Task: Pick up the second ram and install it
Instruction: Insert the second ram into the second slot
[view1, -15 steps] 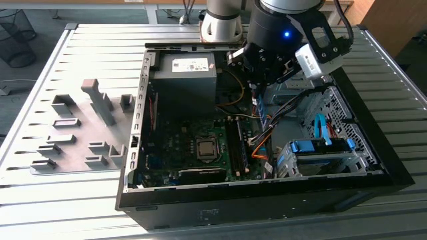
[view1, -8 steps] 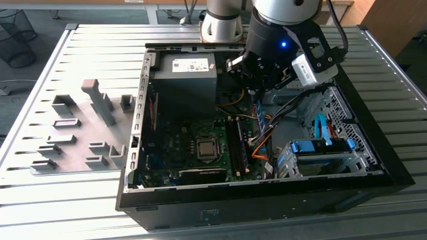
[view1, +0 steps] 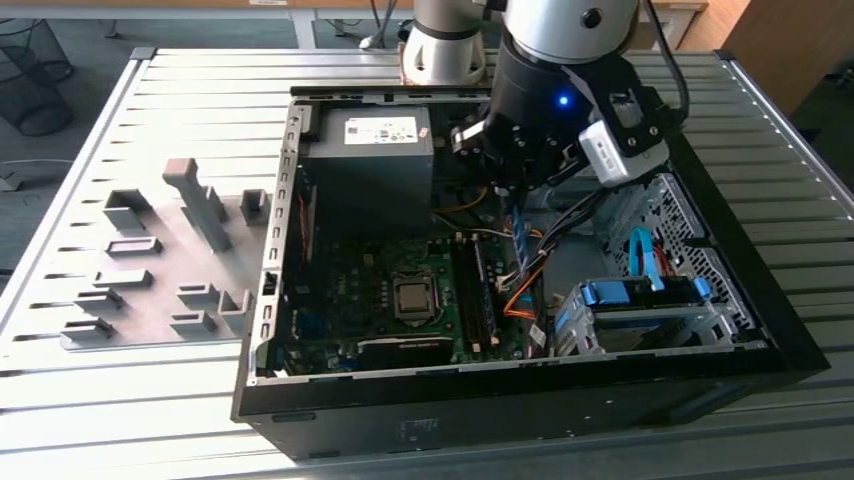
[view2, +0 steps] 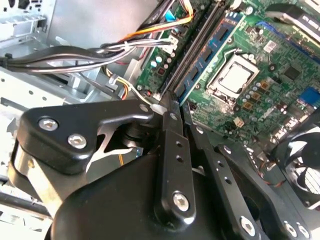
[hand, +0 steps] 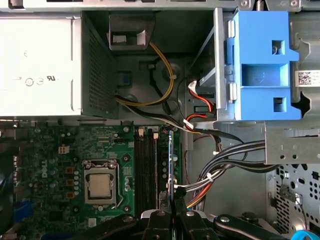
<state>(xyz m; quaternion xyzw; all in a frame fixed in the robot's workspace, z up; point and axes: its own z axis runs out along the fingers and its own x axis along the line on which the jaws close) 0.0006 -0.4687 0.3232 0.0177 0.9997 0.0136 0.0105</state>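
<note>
Second ram (hand: 171, 155) stands edge-on, clamped in the pincer's (hand: 172, 200) closed fingers, beyond the memory slots (hand: 145, 165) from the CPU socket (hand: 101, 182).

Your open black metal computer case (view1: 534, 410) sits on the slatted grey metal table (view1: 200, 90), with grey plastic fixture blocks (view1: 200, 205) on the exterior view's left.

Silver-and-black robot arm (view1: 567, 45) with its matte black claw (view2: 172, 107).

The arm's pale metallic barrel meets a black wrist section bearing a small blue light (view1: 566, 100). A black cable (view1: 671, 55) runs alongside, and what appears to be a light-grey camera housing (view1: 611, 150) is fixed to its side. In the second wrist view, the claw's black link bars carry round silver screws (view2: 181, 201).
</note>
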